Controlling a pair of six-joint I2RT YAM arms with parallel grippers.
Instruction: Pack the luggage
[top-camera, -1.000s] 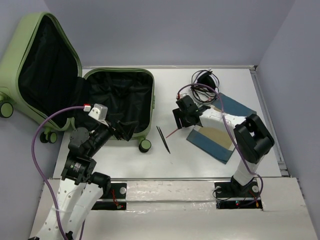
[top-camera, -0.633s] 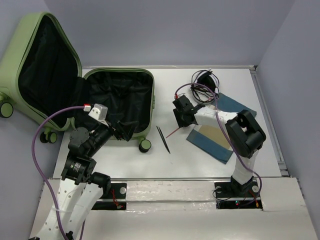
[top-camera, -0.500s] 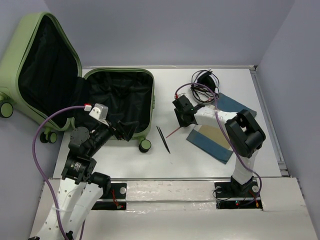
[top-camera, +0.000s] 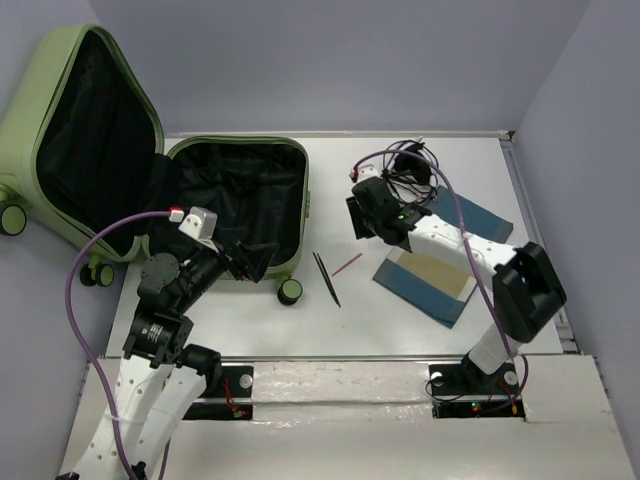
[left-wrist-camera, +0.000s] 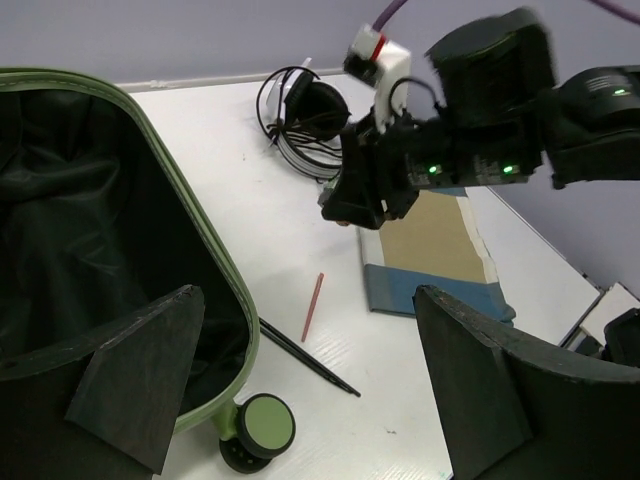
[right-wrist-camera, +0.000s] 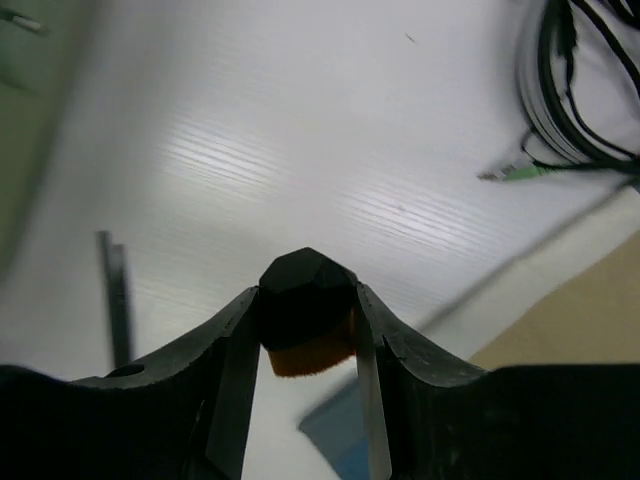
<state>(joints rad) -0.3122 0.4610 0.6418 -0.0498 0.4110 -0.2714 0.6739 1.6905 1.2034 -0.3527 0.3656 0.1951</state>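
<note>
Jaws of the left gripper (top-camera: 250, 263) are spread wide apart at the near edge of the luggage (top-camera: 304, 195), close to its near wheel (top-camera: 290, 291). The luggage is laid open on the left half of the white desk (top-camera: 400, 330). Its pale green lower shell is rested flat with the black lining exposed, and the lid is propped up and leaned out past the desk's left edge.

Just right of the wheel, a pair of black chopsticks (top-camera: 326, 278) is laid on the desk. A thin red stick (top-camera: 347, 264) is seen close beside them; whether the two touch cannot be told. Further right, a blue notebook (top-camera: 405, 285) with a tan face is laid flat.

The right gripper (right-wrist-camera: 306, 305) is held above the desk, between the luggage and the notebook's far corner. Its jaws are closed on a small black faceted object (right-wrist-camera: 303, 290) with an orange-brown underside. Beyond it, a coil of black cable (top-camera: 410, 165) is laid near the far edge of the desk.
</note>
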